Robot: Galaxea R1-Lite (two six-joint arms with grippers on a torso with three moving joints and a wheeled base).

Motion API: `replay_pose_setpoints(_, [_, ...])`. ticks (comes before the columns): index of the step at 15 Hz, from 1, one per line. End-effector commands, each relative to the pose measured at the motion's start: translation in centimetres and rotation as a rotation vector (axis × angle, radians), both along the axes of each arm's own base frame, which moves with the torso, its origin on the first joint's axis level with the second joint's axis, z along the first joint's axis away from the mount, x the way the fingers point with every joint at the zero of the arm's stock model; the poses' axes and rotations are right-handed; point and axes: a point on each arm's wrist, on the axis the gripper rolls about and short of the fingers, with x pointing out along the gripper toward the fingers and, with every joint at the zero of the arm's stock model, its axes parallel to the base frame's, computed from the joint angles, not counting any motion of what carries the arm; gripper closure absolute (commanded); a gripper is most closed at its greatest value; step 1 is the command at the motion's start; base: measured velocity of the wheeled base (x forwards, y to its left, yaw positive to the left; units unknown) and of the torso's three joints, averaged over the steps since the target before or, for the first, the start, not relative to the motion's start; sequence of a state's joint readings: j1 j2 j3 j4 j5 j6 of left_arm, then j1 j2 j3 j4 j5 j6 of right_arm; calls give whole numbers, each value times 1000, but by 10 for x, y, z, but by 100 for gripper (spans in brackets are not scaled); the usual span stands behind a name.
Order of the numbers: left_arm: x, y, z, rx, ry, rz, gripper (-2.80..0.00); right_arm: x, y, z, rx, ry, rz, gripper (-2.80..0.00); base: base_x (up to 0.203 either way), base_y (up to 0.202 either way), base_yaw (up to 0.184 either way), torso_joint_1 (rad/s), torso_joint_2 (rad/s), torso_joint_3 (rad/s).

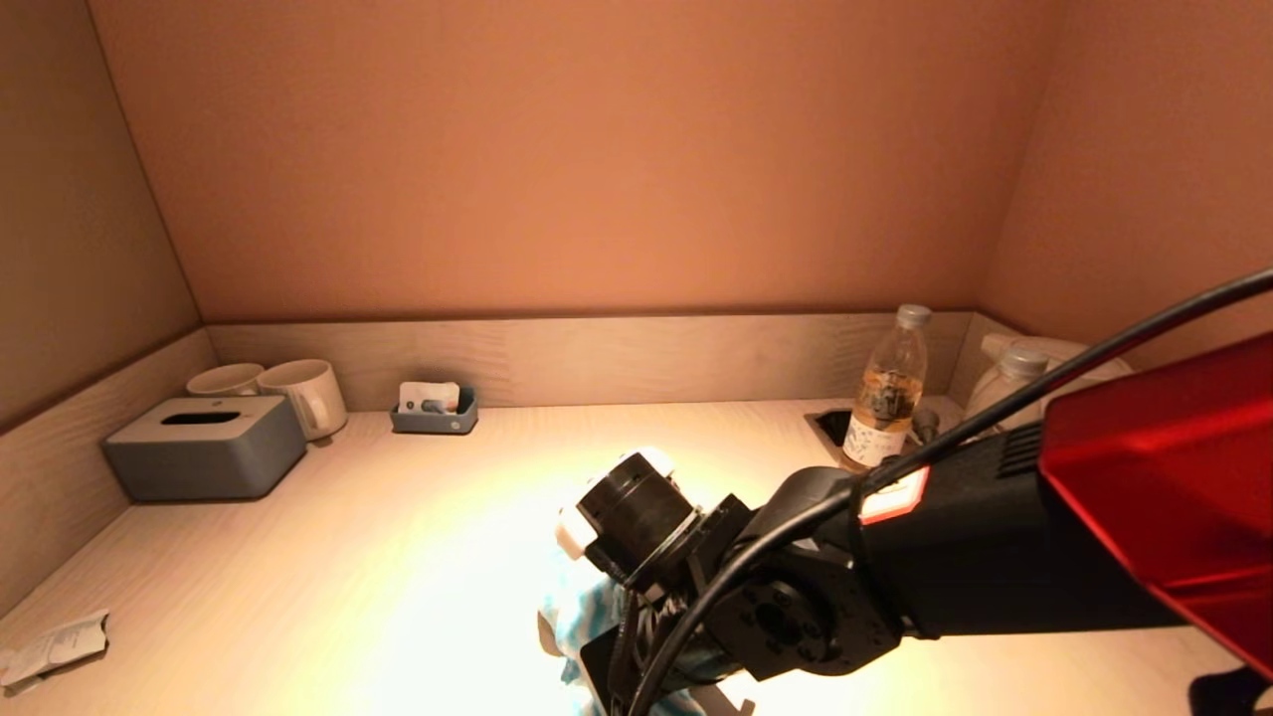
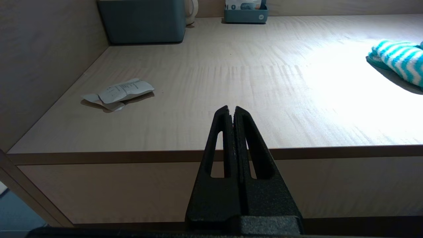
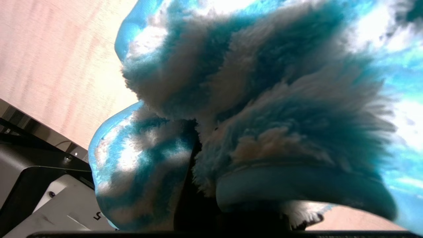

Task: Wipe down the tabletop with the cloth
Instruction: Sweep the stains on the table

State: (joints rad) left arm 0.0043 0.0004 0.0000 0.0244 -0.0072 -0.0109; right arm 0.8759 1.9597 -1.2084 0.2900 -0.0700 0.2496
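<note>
The right arm reaches in low over the near edge of the bench (image 1: 398,517), its wrist bent down toward the middle of that edge. The right gripper (image 3: 228,211) is buried in the cloth (image 3: 251,99), a fluffy teal-and-white striped towel that fills almost the whole right wrist view. The pile bunches thickly around the spot where the fingers go in, so the gripper looks clamped on a fold of it, though the fingertips themselves are hidden. From the head view only a scrap of the cloth shows, lying on the bench at the near edge beneath the arm's wrist, under a bright patch of light.

The left gripper (image 2: 234,110) hangs off the front of the bench, above the level of its top and toward the left end of the near edge. Its two black fingers are pressed together with nothing between them.

Near the front left corner lies a crumpled paper wrapper (image 1: 55,644). At the back left corner sits a grey tissue box (image 1: 204,446) with two white mugs (image 1: 298,393) just behind it against the back wall. A little further along the back edge stands a small grey tray (image 1: 435,418) holding sachets. Toward the back right corner there is a clear plastic bottle (image 1: 888,393) with amber liquid, standing by a recessed opening in the bench, and a white kettle (image 1: 1029,373) tucked into the corner itself.
</note>
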Motion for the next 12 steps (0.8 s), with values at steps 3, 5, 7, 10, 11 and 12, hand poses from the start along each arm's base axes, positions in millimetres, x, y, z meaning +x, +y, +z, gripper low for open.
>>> replay_pose_setpoints(3, [0, 0, 0, 0, 0, 0, 0, 15, 34, -14, 6, -4, 30, 0, 0, 0, 0, 0, 0, 0])
replay_pose_setpoints(5, [0, 0, 0, -1, 0, 0, 0, 28, 51, -26, 3, -7, 39, 0, 0, 0, 0, 0, 0, 0])
replay_pose_setpoints(7, [0, 0, 0, 0, 0, 0, 0, 39, 64, -30, 5, -12, 41, 0, 0, 0, 0, 0, 0, 0])
replay_pose_setpoints(10, [0, 0, 0, -1, 0, -2, 0, 53, 80, -33, 7, -19, 36, 0, 0, 0, 0, 0, 0, 0])
replay_pose_setpoints(11, [0, 0, 0, 0, 0, -2, 0, 61, 85, -35, 8, -23, 25, 0, 0, 0, 0, 0, 0, 0])
replay_pose_setpoints(12, [0, 0, 0, 0, 0, 0, 0, 72, 86, -38, -1, -26, 0, 0, 0, 0, 0, 0, 0, 0])
